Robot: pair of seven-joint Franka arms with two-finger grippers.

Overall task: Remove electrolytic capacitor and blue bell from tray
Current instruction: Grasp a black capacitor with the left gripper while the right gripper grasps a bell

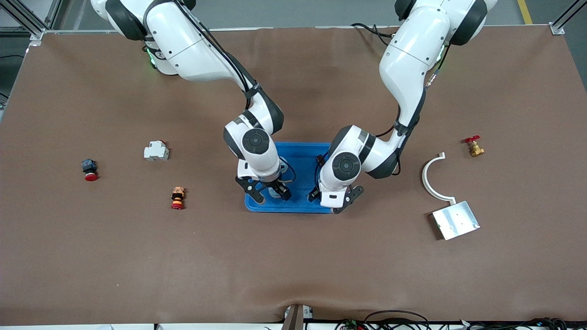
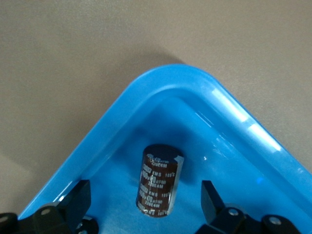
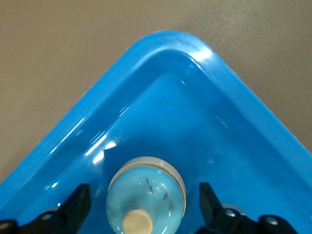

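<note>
A blue tray [image 1: 300, 151] sits mid-table. My left gripper [image 1: 332, 201] is low over the tray's corner nearest the front camera at the left arm's end. In the left wrist view the left gripper [image 2: 145, 196] is open, and a dark brown capacitor [image 2: 159, 181] with white print lies on its side on the tray floor between the fingers, untouched. My right gripper [image 1: 270, 193] is low over the tray's other near corner. In the right wrist view the right gripper [image 3: 144, 196] is open around a pale blue domed bell [image 3: 146, 197] with a cream button. The fingers stand clear of the bell.
Toward the right arm's end lie a white module [image 1: 156, 151], a black and red push button [image 1: 90, 169] and an orange and red button [image 1: 177, 197]. Toward the left arm's end lie a brass valve [image 1: 474, 146], a white curved bracket [image 1: 431, 176] and a metal plate [image 1: 456, 220].
</note>
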